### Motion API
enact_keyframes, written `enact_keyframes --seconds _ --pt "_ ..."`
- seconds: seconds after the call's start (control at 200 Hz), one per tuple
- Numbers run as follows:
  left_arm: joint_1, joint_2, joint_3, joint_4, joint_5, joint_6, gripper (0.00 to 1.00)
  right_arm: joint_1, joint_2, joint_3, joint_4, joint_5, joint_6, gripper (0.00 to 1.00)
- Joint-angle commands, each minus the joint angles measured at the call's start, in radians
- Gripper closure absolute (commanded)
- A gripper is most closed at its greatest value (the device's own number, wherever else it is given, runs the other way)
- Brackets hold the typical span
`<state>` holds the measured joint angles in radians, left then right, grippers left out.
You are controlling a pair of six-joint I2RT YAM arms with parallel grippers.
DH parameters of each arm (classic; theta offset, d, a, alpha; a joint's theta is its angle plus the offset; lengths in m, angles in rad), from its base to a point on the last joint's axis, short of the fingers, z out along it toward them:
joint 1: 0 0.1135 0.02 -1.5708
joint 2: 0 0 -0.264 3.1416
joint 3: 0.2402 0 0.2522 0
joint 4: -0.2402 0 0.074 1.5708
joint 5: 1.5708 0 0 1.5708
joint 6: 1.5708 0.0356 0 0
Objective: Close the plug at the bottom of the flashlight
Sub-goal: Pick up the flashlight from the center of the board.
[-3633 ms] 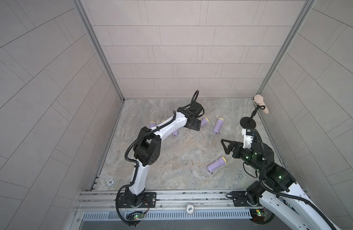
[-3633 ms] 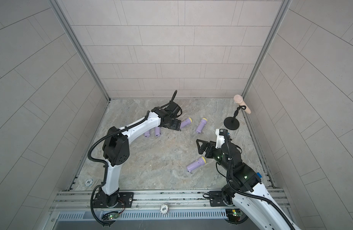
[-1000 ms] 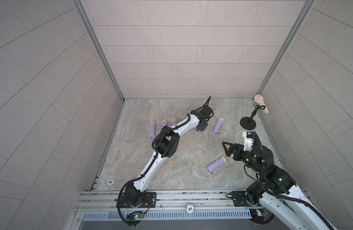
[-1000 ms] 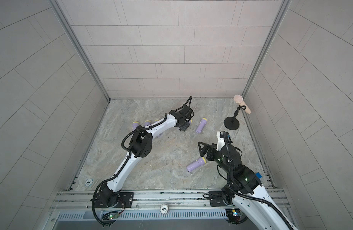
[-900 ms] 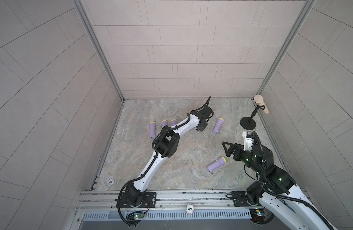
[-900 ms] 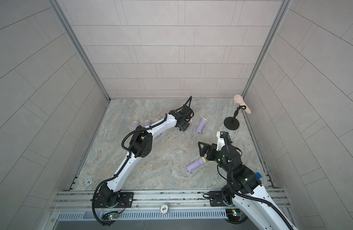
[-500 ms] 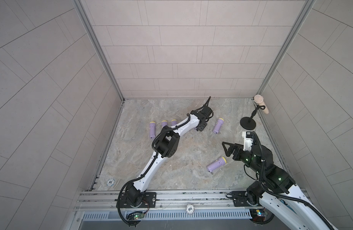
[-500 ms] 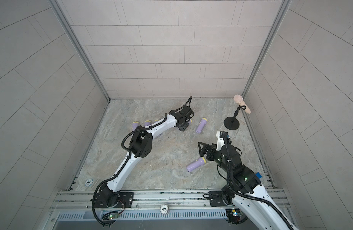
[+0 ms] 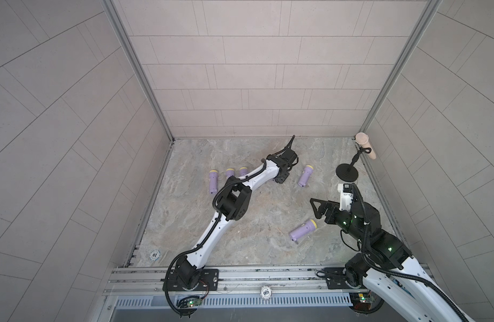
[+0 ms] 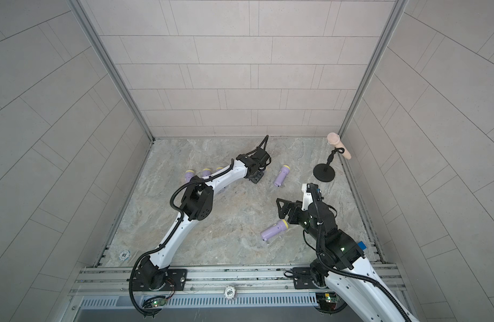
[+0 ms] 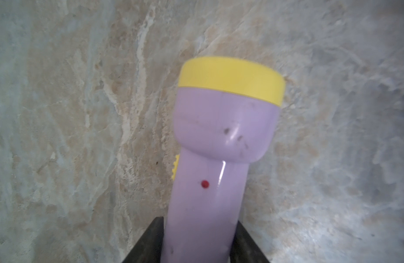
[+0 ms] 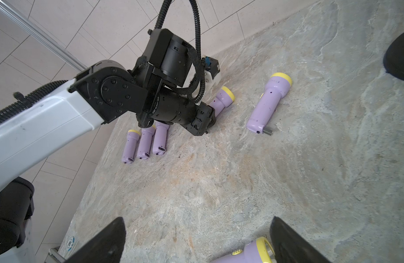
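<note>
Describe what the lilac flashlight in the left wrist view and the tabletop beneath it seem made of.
Flashlight: probably glossy moulded plastic, given its bright highlight streak and scuffs. Tabletop: matte, veined like stone; possibly printed laminate.

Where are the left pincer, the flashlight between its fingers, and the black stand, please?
left pincer [image 11: 199,224]: left wrist view, midway between fingertips.
flashlight [image 11: 226,123]: left wrist view, purple head.
black stand [image 9: 346,174]: in a top view, round base.

Pale tiled walls [image 9: 254,83], marbled stone floor [image 9: 254,245], even light
</note>
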<state>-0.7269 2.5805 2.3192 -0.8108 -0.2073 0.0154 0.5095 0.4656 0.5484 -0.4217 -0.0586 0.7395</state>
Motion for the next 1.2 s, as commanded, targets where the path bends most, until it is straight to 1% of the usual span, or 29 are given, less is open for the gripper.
enact_keyframes --seconds 0.0,0.095,0.17,0.225,0.35,0.47,0.595,0.75,0.956,1.096,1.191 --pt "0.0 0.017 0.032 -0.025 -0.011 -0.003 0.54 -0.003 -0.001 0.005 0.023 0.007 -0.005 0.0" --pt "0.0 0.014 0.032 -0.026 -0.013 -0.01 0.59 -0.004 -0.001 0.002 0.024 0.005 -0.003 0.0" --pt "0.001 0.007 0.032 -0.024 -0.011 -0.012 0.65 -0.004 -0.001 0.001 0.025 0.003 -0.002 0.0" --pt "0.0 0.0 0.032 -0.023 -0.011 -0.015 0.66 -0.004 -0.001 -0.001 0.027 0.0 0.0 0.0" --pt "0.0 -0.017 0.03 -0.018 -0.012 -0.028 0.79 -0.004 -0.001 -0.004 0.035 -0.001 0.004 0.0" --pt "0.0 -0.042 0.025 -0.013 -0.004 -0.047 0.83 -0.003 0.002 -0.006 0.04 -0.007 0.011 0.0" --pt "0.0 -0.086 -0.002 0.008 -0.007 -0.07 1.0 -0.004 0.001 -0.011 0.043 -0.012 0.016 0.0" --pt "0.001 -0.175 -0.097 0.081 -0.011 -0.123 1.0 -0.003 0.001 -0.01 0.046 -0.018 0.023 0.0" --pt "0.001 -0.291 -0.237 0.19 0.028 -0.215 1.0 -0.003 -0.01 -0.014 0.046 -0.026 0.036 0.0" --pt "0.003 -0.345 -0.3 0.22 0.074 -0.283 1.0 -0.004 -0.013 -0.017 0.059 -0.05 0.058 0.0" --pt "0.006 -0.388 -0.366 0.272 0.112 -0.325 1.0 -0.003 -0.016 -0.028 0.078 -0.065 0.081 0.0"
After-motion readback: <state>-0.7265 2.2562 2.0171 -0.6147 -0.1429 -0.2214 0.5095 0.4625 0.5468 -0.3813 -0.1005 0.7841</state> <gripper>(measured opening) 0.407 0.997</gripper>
